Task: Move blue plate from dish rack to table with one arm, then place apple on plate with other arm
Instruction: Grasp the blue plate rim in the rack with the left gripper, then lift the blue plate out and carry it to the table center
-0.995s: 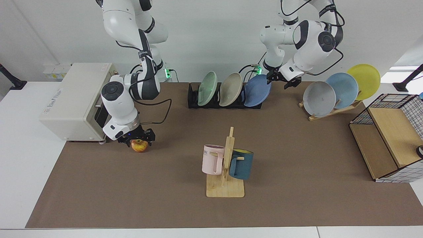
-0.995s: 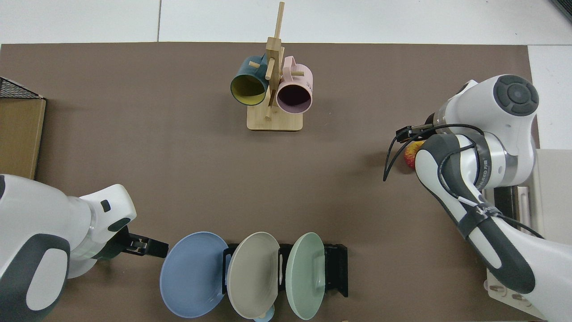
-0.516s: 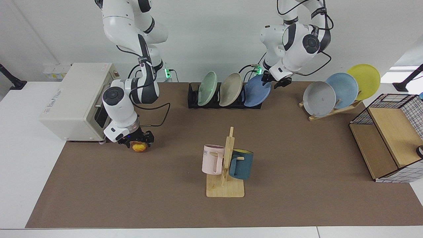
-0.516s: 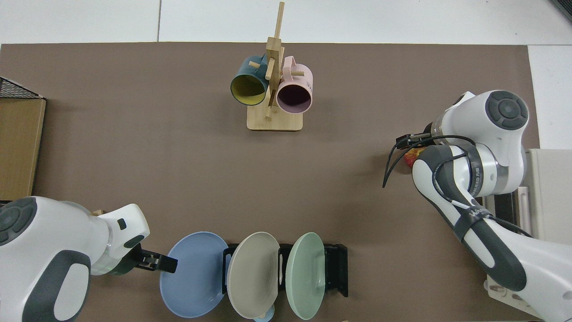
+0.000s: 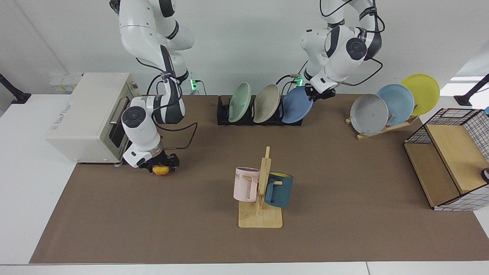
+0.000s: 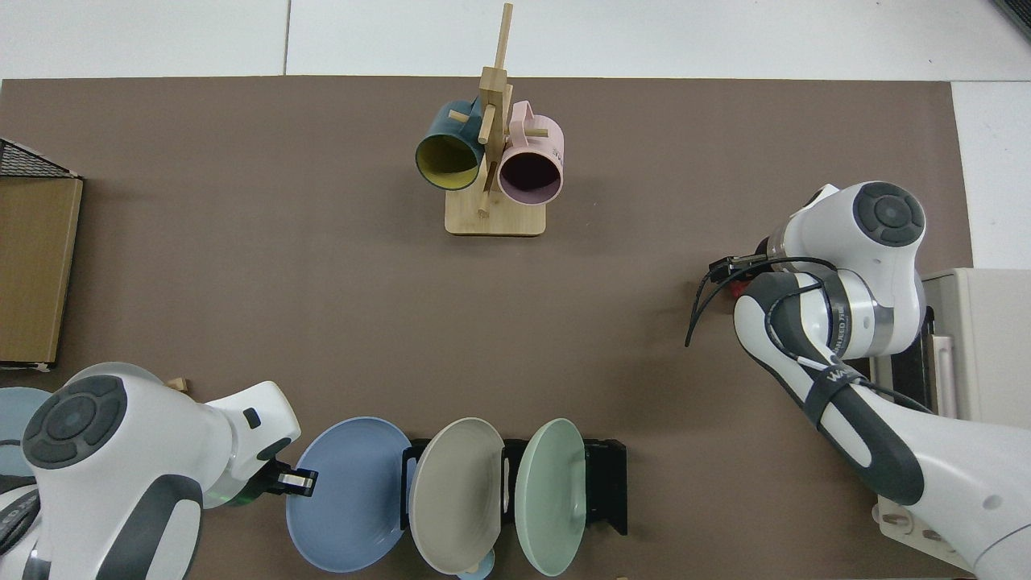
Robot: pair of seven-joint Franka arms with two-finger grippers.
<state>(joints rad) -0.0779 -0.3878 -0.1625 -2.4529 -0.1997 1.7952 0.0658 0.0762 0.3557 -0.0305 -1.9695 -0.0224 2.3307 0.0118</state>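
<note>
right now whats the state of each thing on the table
blue plate: on edge in the dish rack, end slot.
left gripper: at the blue plate's upper rim.
apple: on the mat, under the right gripper.
beige plate: racked.
green plate: racked.
pink mug: hung on the wooden tree.
dark blue mug: hung on the wooden tree.
</note>
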